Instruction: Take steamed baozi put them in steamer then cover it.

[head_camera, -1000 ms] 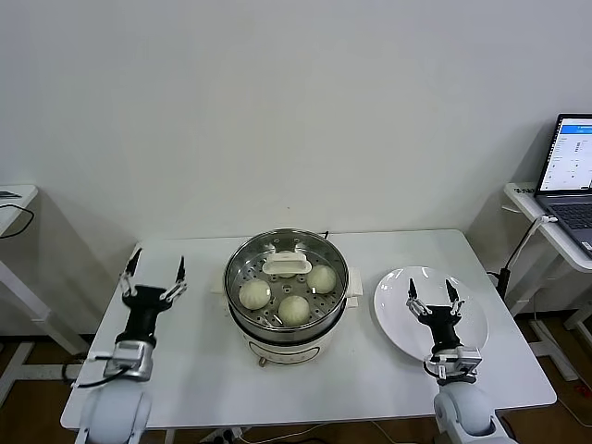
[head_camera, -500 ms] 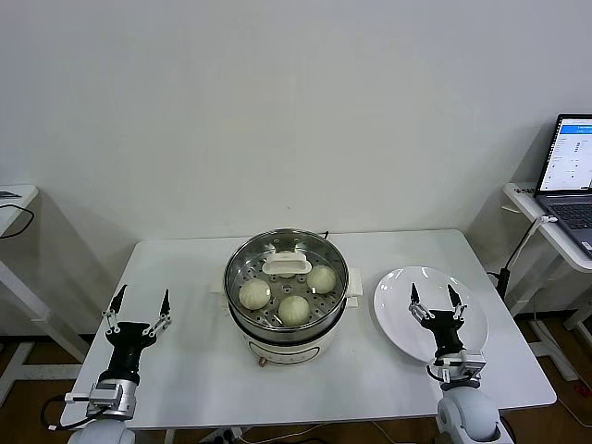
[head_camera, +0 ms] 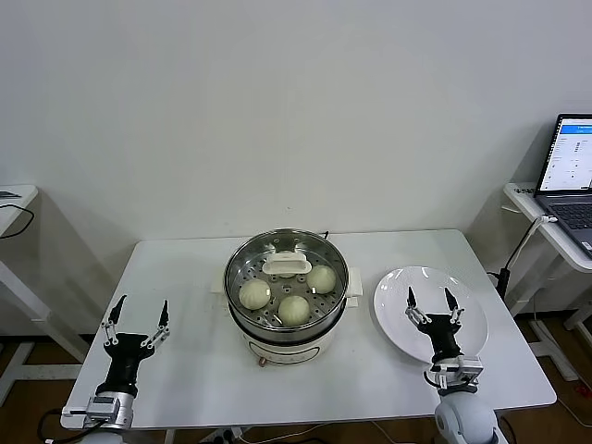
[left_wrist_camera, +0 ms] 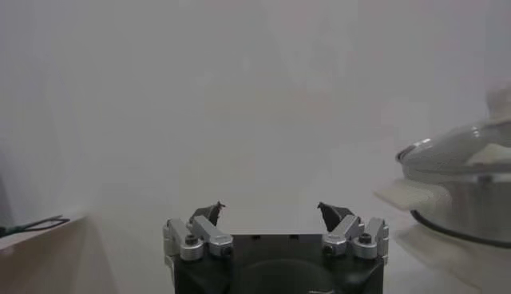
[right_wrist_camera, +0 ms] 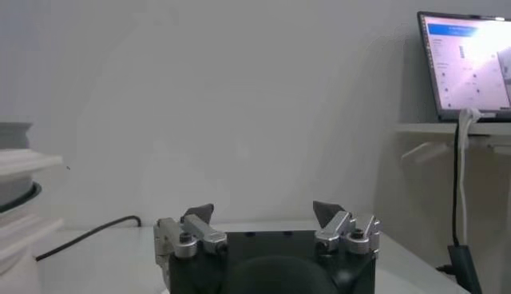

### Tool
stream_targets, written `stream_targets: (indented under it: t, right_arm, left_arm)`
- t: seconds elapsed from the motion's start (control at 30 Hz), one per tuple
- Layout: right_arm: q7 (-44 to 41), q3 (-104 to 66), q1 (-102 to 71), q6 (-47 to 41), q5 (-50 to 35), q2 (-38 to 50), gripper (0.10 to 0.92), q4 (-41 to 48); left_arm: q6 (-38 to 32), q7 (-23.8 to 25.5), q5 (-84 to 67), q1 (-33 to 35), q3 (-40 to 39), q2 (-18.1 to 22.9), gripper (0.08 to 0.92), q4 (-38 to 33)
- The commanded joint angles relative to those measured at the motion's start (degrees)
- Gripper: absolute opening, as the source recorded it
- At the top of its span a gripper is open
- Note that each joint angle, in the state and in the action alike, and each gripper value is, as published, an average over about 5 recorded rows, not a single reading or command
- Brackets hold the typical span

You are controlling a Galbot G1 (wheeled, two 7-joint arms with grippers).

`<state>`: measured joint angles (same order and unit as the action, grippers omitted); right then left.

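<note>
Left gripper (head_camera: 137, 319) is well above the table's (head_camera: 185, 277) near left corner, fingers spread wide and pointing forward, holding nothing. In the left wrist view the same gripper (left_wrist_camera: 273, 212) has its tips far apart with only the wall between them, and the steamer (left_wrist_camera: 467, 188) sits off to one side.

The steamer (head_camera: 287, 328) stands mid-table, white base, side handles out left and right. The cover (head_camera: 288, 265) is on it, its white handle at centre-back. Through the glass three baozi show on the perforated tray: one on the left (head_camera: 254, 294), one at the front (head_camera: 294, 309), one on the right (head_camera: 321, 277). A fourth may sit under the handle, can't tell through the lid.

A white plate (head_camera: 398, 314) lies just right of the steamer, nothing on it. Right gripper (head_camera: 430, 305) is above the plate's near part, fingers wide and pointing forward, holding nothing. In the right wrist view it (right_wrist_camera: 265, 212) is likewise splayed.

A laptop (head_camera: 566, 171) with its screen lit sits on a side desk at far right, well apart from the table; it also shows in the right wrist view (right_wrist_camera: 467, 72).
</note>
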<state>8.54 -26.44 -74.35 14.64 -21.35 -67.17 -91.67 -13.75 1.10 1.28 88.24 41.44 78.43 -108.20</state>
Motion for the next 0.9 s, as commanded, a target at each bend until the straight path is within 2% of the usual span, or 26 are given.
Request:
stream_targets:
  t: [0.03, 0.9]
  right_arm:
    - [-0.35, -0.18, -0.51, 0.41, 0.19, 0.05, 0.823, -0.52]
    - [-1.87, -0.67, -2.02, -0.05, -0.34, 0.17, 0.823, -2.25]
  left_arm:
    - [-0.91, 0.21, 0.22, 0.95, 0.61, 0.18, 0.823, -0.24]
    - [-2.55, 0.29, 2.86, 2.24, 0.23, 0.47, 0.823, -0.36]
